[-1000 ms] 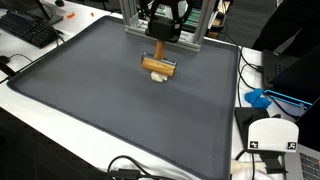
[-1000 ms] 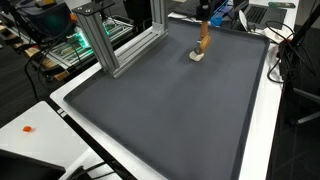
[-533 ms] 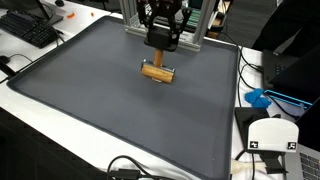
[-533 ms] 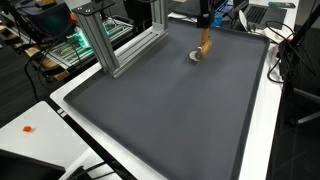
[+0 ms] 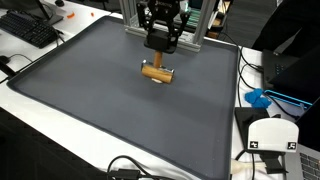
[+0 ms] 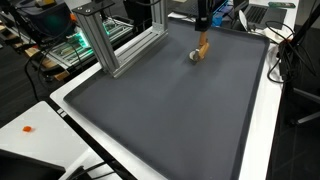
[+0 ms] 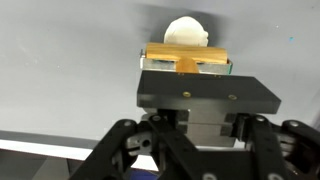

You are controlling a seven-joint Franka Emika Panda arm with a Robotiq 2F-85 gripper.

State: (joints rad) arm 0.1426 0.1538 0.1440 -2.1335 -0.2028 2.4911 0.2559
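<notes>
**Gripper clamped on wooden roller, far end of mat**

The gripper (image 5: 158,60) is closed on the handle of a short wooden roller (image 5: 157,73). In the wrist view the roller lies crosswise beyond the fingers, with a metal-coloured cap at each end. The jaws hold its handle, and the roller itself is clear of them.

A cream round piece (image 7: 186,32) of dough sits just beyond the roller in the wrist view and is separate from it. In an exterior view it shows as a pale spot (image 6: 194,57) at the roller's lower edge. This piece lies on the mat.

The roller hangs directly below the gripper, over the far part of the grey mat (image 5: 100,110). It is near the aluminium frame (image 6: 110,45) that stands at the mat's back edge. In an exterior view it reads as roughly level; from the other side it looks tilted, with the pale piece beside it.

A keyboard (image 5: 28,30) lies off the mat at one corner, well apart from the gripper.
</notes>
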